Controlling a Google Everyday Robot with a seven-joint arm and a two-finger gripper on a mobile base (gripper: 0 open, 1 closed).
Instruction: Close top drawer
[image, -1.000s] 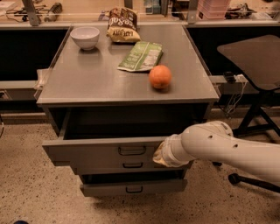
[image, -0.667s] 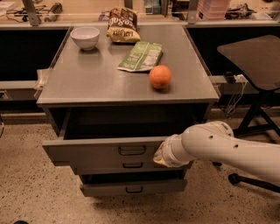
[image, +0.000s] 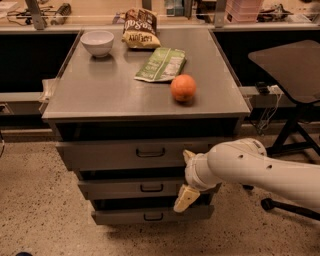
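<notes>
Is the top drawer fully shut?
No: the top drawer front stands out from under the tabletop with a dark gap above it, and the gripper is at its right end.

Top drawer (image: 110, 154) juts slightly from cabinet. Gripper (image: 186, 177) at right end of its front, fingers spread. On tabletop (image: 100, 95): orange (image: 183, 87), bowl (image: 97, 42), chip bag (image: 140, 29), green packet (image: 161, 64).

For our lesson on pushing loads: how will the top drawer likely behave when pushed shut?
The top drawer looks like rigid metal, so it should probably slide in without flexing. The gripper sits at its right end, off-centre, so it may skew slightly. The orange above might roll if jolted.
</notes>
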